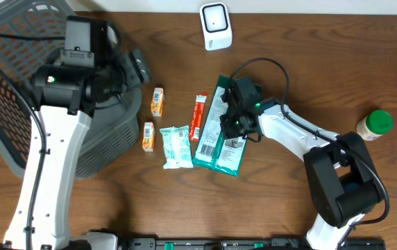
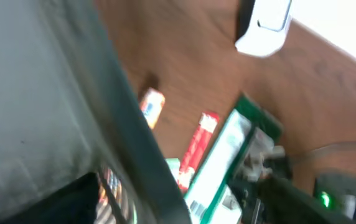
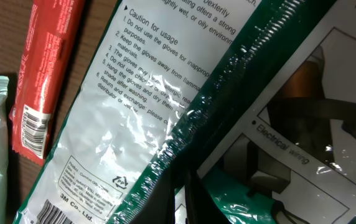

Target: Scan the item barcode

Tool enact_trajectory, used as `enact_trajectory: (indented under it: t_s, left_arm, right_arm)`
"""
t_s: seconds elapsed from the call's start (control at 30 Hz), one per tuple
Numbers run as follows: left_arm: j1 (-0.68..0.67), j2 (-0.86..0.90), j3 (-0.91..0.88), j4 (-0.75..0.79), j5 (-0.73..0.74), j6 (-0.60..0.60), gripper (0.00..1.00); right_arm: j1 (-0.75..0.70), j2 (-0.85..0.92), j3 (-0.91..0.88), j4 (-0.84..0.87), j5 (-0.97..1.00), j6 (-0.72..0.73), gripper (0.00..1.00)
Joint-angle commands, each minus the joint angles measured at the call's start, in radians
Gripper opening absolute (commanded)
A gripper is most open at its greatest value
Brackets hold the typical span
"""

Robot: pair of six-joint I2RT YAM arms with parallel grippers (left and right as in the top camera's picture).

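A green and white glove packet lies mid-table; in the right wrist view it shows its printed back, with a barcode at its lower end. My right gripper [image 1: 232,132] sits on it, its fingers [image 3: 187,199] shut on the green seam down the middle of the packet's back. The white scanner [image 1: 214,26] stands at the far edge and also shows in the blurred left wrist view [image 2: 265,25]. My left gripper [image 1: 141,69] hovers over the grey basket's right rim; its jaws are too blurred to read.
A grey basket [image 1: 18,104] fills the left side. A red bar [image 1: 199,117], a mint packet [image 1: 176,146] and two small orange boxes [image 1: 157,101] [image 1: 148,137] lie left of the glove packet. A green-lidded jar [image 1: 375,125] stands at far right.
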State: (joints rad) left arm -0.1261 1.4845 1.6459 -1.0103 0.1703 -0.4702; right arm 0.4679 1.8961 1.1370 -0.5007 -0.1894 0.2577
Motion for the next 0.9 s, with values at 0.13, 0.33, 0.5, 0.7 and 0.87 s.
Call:
enact_trajectory:
  t_s: [0.13,0.33,0.5,0.7,0.87]
  left_arm:
    - [0.051,-0.064,0.122,0.077,-0.074,-0.011,0.08]
    - [-0.063,-0.077,0.109,0.076,-0.074,-0.041,0.07]
    - [-0.200,0.014,0.051,0.073,-0.123,-0.075,0.07]
    - [-0.262,0.150,0.049,0.030,-0.211,-0.122,0.08]
    - [-0.257,0.153,0.050,-0.106,-0.354,-0.187,0.07]
  right_arm:
    - [-0.002,0.004,-0.008,0.004,0.027,-0.012,0.05]
    - [-0.002,0.004,-0.008,0.012,0.027,-0.012,0.06]
    - [-0.002,0.004,-0.008,0.011,0.027,-0.012,0.06]
    - [-0.002,0.004,-0.008,0.011,0.027,-0.012,0.05]
    - [-0.002,0.004,-0.008,0.013,0.027,-0.013,0.06]
